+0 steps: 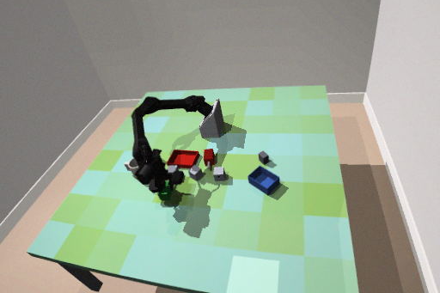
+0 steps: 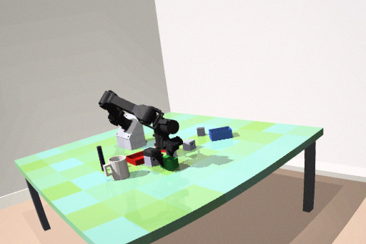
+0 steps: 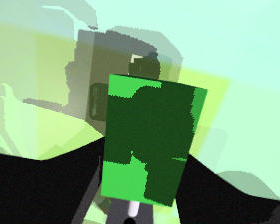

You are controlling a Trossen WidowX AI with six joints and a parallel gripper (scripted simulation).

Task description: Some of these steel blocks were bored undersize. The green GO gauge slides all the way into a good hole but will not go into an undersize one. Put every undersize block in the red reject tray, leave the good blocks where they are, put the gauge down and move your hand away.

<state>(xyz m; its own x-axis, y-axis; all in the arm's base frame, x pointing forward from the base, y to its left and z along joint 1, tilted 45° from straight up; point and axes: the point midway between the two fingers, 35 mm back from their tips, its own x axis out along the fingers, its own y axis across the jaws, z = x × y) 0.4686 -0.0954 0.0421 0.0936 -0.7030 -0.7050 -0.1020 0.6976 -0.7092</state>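
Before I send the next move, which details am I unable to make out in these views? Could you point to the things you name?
- Nearest block's bore: in the wrist view, the picture's bottom edge cuts it off; whether the pin has entered is unclear.
- Red tray (image 1: 183, 159) (image 2: 134, 158) interior: exterior view, partly behind the arm and a block.
- Mug (image 2: 121, 168): top view, mostly behind the arm.
- Bore sizes: top and exterior views, too small to judge.
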